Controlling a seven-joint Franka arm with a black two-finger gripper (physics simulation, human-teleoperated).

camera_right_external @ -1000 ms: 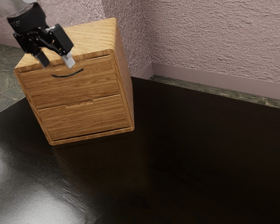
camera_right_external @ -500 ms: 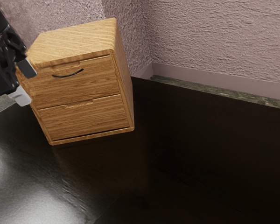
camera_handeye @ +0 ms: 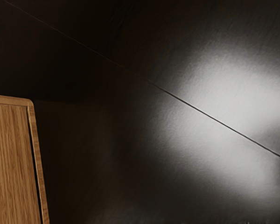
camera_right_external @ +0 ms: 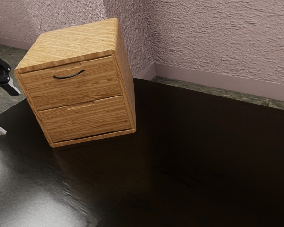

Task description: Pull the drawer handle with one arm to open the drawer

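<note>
A wooden cabinet (camera_right_external: pixel 80 85) with two drawers stands on the dark floor against the pink wall. Its top drawer (camera_right_external: pixel 71 87) sits flush with the front and carries a thin black curved handle (camera_right_external: pixel 68 74). The lower drawer (camera_right_external: pixel 87 118) is flush too. My gripper (camera_right_external: pixel 4 109) is at the exterior view's left edge, left of the cabinet front and apart from it, below the handle's height. It is open with nothing between the pale fingertips (camera_right_external: pixel 11 89). In the wrist view a lower corner of the cabinet (camera_handeye: pixel 14 163) shows beside glossy floor.
The glossy black floor (camera_right_external: pixel 189 161) spreads wide in front of and to the right of the cabinet. A rough pink wall (camera_right_external: pixel 217 38) with a baseboard runs behind. Greenish stone floor (camera_right_external: pixel 0 94) lies at the left.
My hand has swung from the cabinet's top front edge, just above the handle, leftward and down to the exterior view's left edge. The drawers have not moved.
</note>
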